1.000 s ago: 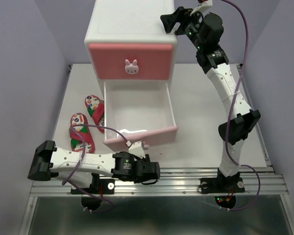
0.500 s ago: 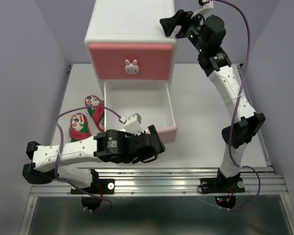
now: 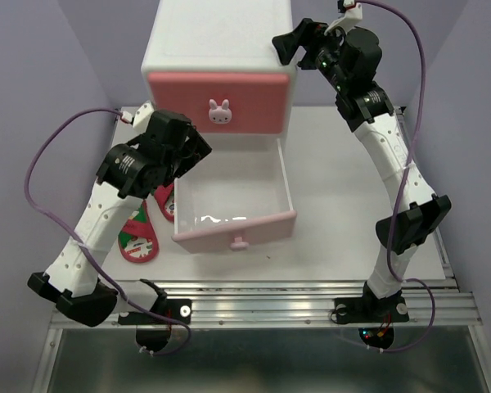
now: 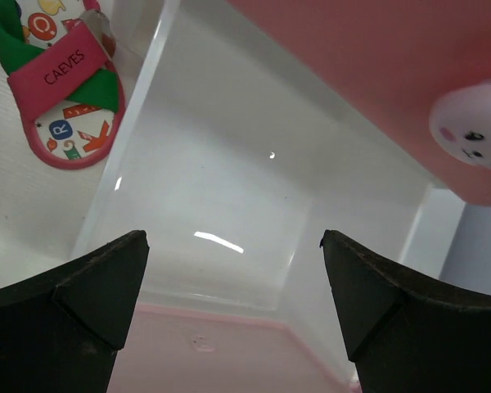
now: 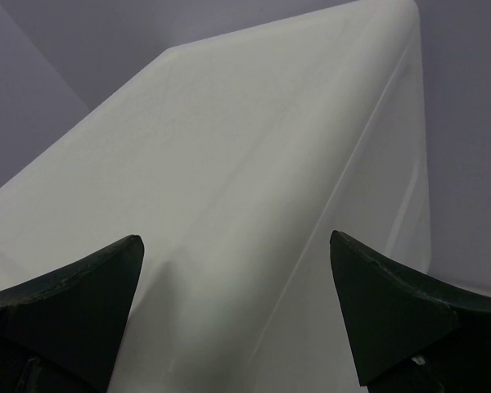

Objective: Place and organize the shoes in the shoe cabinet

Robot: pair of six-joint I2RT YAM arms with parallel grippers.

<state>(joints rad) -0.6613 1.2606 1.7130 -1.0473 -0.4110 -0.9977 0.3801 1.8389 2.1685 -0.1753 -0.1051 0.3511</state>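
Top external: red sandals [image 3: 141, 241] lie beside the open lower drawer's [image 3: 236, 232] left wall, long axes near-to-far, under the left gripper [image 3: 195, 154], jaws apart, empty, the nearer arm; right gripper [image 3: 288, 42], likewise apart, sits high by the cabinet [image 3: 221, 49] top

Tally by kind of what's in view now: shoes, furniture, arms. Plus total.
Red sandals: 2 (the second partly hidden under the left arm)
White sneakers: 0 in view
Shoe cabinet: 1
Robot arms: 2 (left arm, right arm)
Total: 5
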